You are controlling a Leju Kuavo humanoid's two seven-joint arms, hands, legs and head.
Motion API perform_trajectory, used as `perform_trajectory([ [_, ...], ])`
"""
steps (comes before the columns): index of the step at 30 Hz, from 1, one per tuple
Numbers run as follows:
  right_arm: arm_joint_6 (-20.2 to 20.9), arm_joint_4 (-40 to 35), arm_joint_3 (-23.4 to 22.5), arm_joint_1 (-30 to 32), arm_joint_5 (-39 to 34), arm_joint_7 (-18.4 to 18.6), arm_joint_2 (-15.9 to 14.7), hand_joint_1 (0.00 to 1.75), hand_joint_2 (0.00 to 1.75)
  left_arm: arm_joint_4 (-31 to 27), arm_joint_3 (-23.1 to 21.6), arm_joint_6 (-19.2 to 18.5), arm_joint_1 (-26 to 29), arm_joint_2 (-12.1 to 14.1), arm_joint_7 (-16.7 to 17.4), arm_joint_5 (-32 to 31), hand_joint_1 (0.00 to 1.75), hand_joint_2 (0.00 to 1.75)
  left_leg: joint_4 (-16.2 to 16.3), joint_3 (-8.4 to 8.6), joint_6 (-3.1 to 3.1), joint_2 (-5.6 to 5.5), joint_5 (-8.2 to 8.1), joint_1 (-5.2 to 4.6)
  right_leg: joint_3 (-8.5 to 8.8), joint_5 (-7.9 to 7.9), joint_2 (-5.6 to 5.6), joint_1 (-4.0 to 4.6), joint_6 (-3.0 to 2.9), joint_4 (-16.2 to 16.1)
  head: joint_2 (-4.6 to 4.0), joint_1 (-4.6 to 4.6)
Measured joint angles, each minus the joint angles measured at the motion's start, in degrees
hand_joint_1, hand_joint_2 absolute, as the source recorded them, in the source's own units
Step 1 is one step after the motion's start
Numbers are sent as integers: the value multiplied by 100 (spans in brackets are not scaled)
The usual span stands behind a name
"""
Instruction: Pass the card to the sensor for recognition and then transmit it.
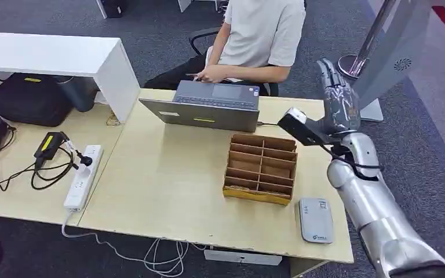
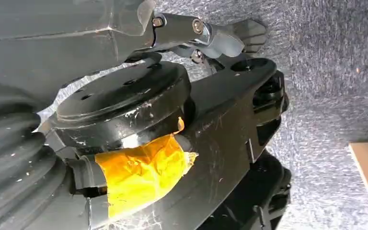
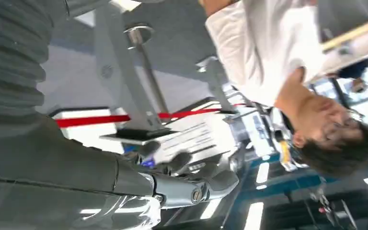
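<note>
The right hand (image 1: 337,98) is raised above the far right corner of the pale wooden bench (image 1: 168,174), fingers upright, slightly apart and holding nothing. In the right wrist view these fingers (image 3: 191,165) look loosely curled and blurred. A small black camera module (image 1: 300,127) sits at the wrist, above the silver forearm. Nearer the robot lies a flat grey rounded card sensor (image 1: 316,220), close to the bench's right front corner. Just left of it stands a brown cardboard divider box with slots (image 1: 261,168); whether it holds a card I cannot tell. Beyond it a grey open laptop (image 1: 208,104) faces a seated person in a white shirt (image 1: 263,32). A white power strip (image 1: 84,176) lies well to the left.
</note>
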Motion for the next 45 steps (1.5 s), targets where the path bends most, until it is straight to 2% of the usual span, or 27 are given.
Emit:
perform_trajectory([
  [3, -59, -1095, -2, 923, -48, -110, -294, 0, 175, 0, 22, 40, 62, -26, -52, 116, 0, 175, -1, -7, 4, 0, -5, 0, -2, -5, -1, -1, 3, -1, 0, -2],
  [8, -88, -2132, -6, 1702, 2, -241, -646, 0, 175, 2, 74, 76, 79, -46, -61, 223, 0, 175, 0, -8, 2, 12, -11, -3, -16, -5, 12, -1, 2, -5, 0, -4],
  [10, -264, -2739, -43, 2256, 81, -450, -859, 0, 175, 4, 118, 112, 94, -76, -89, 343, 0, 175, 0, -4, 3, -16, -11, -1, 5, -16, -16, 3, 11, -11, 0, 2],
  [13, -758, -3821, -128, 3560, 357, -822, -1137, 0, 175, 9, 232, 166, 135, -127, -166, 503, 0, 175, -1, -10, 8, -40, -24, -1, 9, -30, -43, 3, 4, -12, -2, -2],
  [17, -957, -4906, -332, 4975, 852, -1122, -1262, 0, 175, 9, 356, 258, 158, -175, -199, 601, 0, 175, -5, -9, 3, -18, -47, -2, 4, -38, -17, 2, 1, -10, 0, -4],
  [21, -960, -5460, -446, 5636, 1132, -1133, -1284, 0, 175, 11, 404, 306, 157, -194, -197, 660, 0, 175, -5, 2, 0, 0, -53, -2, 6, -42, 1, 2, 1, -11, 0, -2],
  [26, -962, -5795, -470, 6236, 1475, -1189, -1248, 0, 175, 13, 487, 341, 161, -234, -197, 702, 0, 175, -6, 5, 0, 0, -52, -1, 11, -41, 0, 2, 1, -10, 0, -2],
  [38, -973, -5561, -570, 6345, 1819, -1054, -884, 0, 175, 13, 487, 374, 144, -232, -116, 630, 0, 175, -6, 14, -1, 9, -51, -2, 15, -38, 14, 1, 0, -10, 0, -2],
  [40, -973, -5369, -603, 6275, 2136, -958, -777, 0, 175, 13, 487, 374, 133, -232, -81, 597, 0, 175, -7, 14, -1, 10, -51, -1, 15, -38, 15, 2, 0, -9, 0, -2],
  [45, -975, -4763, -892, 5880, 2850, -885, -260, 0, 175, 13, 476, 367, 103, -221, 2, 485, 0, 175, -7, 17, -3, 9, -49, 0, 16, -37, 14, 2, -1, -7, 0, -4],
])
